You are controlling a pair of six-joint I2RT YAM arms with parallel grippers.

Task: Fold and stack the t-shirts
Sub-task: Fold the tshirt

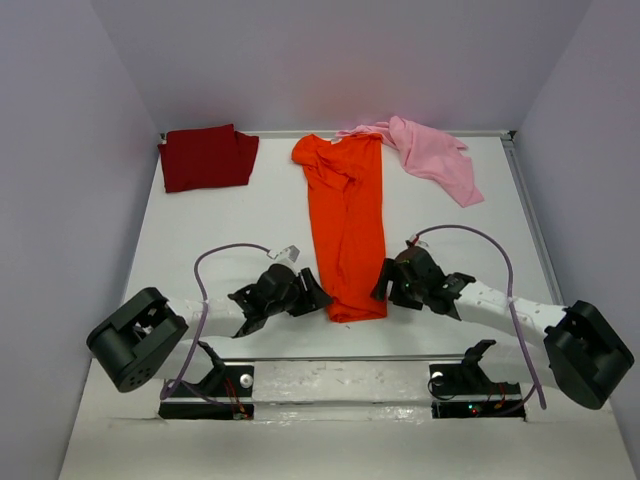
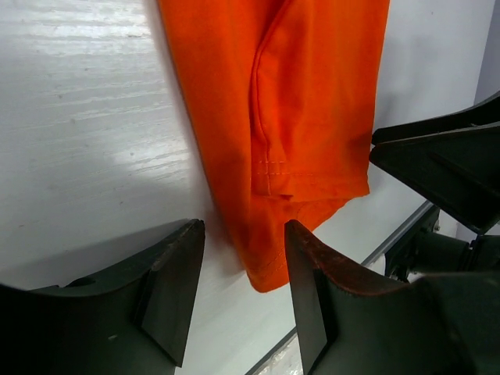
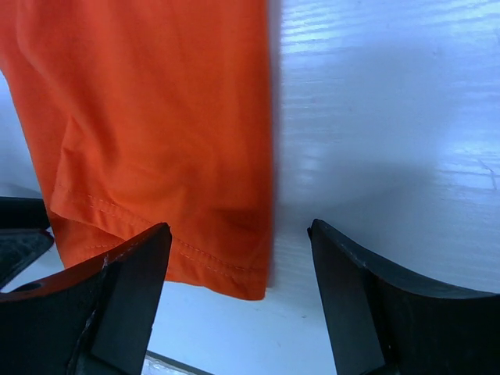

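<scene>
The bright orange t-shirt lies folded lengthwise as a long strip down the middle of the white table, its hem nearest the arms. My left gripper stands open at the hem's left corner, and that corner of the shirt reaches in between its fingers. My right gripper is open at the hem's right corner; the shirt's edge lies between its fingertips. Neither grips the cloth. The dark red t-shirt sits folded at the back left. The light pink t-shirt lies crumpled at the back right, touching the orange collar.
The table is walled in at the back and both sides, with a raised rim on the right. A metal rail runs along the near edge by the arm bases. Purple cables loop over each arm.
</scene>
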